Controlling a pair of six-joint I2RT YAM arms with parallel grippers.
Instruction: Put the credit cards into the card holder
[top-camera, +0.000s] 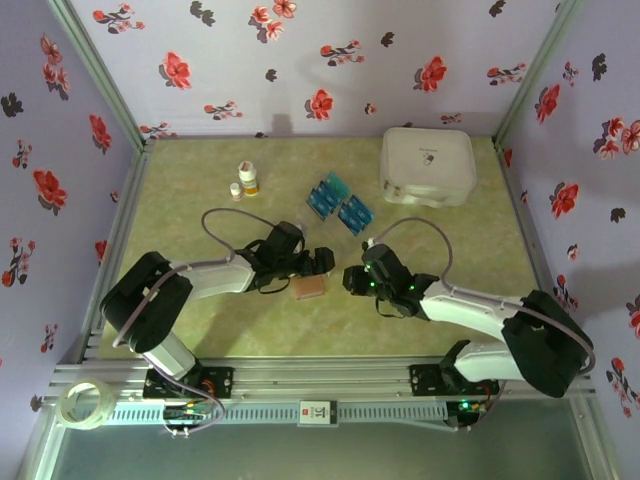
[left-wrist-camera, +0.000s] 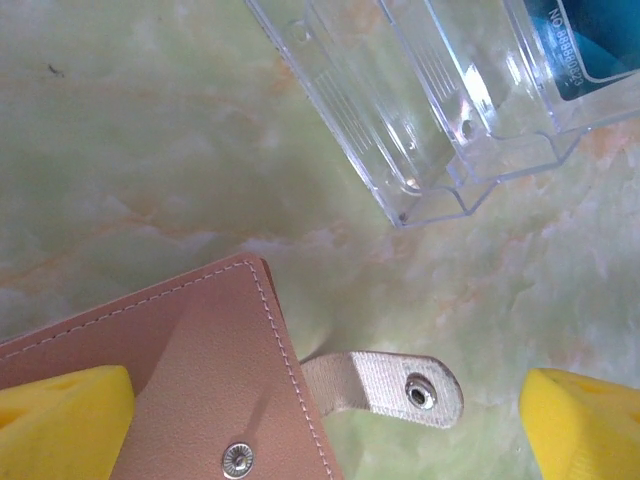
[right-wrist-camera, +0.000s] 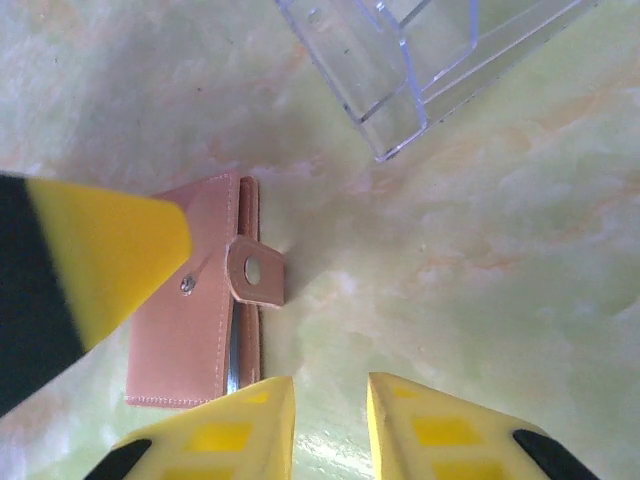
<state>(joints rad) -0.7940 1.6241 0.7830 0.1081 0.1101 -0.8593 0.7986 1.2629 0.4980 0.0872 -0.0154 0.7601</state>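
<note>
Card holder (right-wrist-camera: 195, 300) unsnapped but folded shut: opening step. Left gripper (left-wrist-camera: 320, 420) spread wide over it; right gripper (right-wrist-camera: 328, 430) nearly together, empty. Next: lift cover, fetch credit cards (top-camera: 328, 192).

you had one card holder (top-camera: 308, 288) on the tabletop (top-camera: 230, 335). the credit cards (top-camera: 327, 195) stood in two clusters, too small for you to count card by card. there were two small bottles (top-camera: 247, 178), one white case (top-camera: 428, 165) and one roll of tape (top-camera: 85, 405). you ran two claws, the left claw (left-wrist-camera: 325, 420) and the right claw (right-wrist-camera: 330, 430).
</note>
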